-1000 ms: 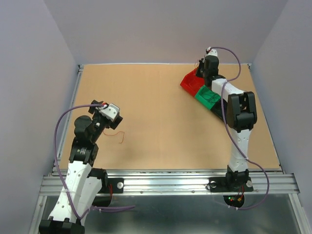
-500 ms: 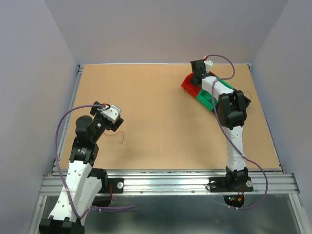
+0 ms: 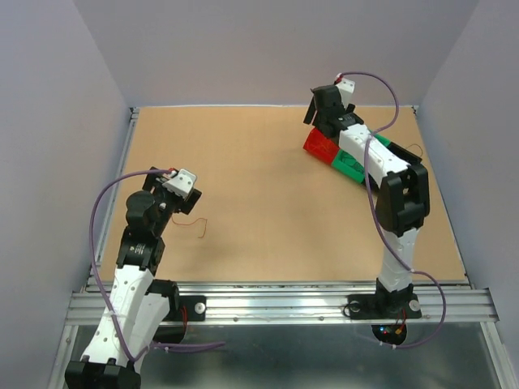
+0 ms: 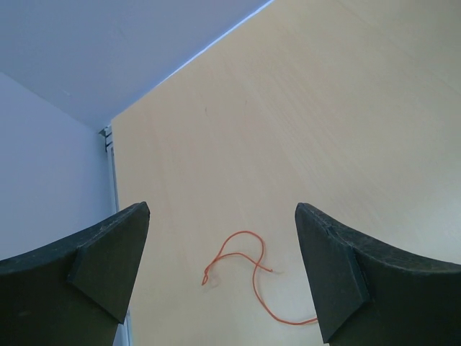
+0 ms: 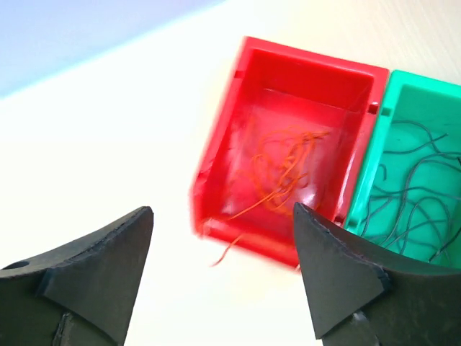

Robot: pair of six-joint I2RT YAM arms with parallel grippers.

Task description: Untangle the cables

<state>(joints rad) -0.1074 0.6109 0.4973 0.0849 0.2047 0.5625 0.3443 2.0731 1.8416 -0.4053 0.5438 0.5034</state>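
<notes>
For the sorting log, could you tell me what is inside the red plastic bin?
A tangle of thin orange-red wires lies in the red plastic bin, one strand trailing over its near rim. Its near wall hides some floor.

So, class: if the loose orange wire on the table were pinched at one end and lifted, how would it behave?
Probably floppy: the orange wire is hair-thin and lies in loose curls, so it should dangle. Likely light; a push may slide it across the smooth table. Lying flat, it may be hard to pinch.
</notes>
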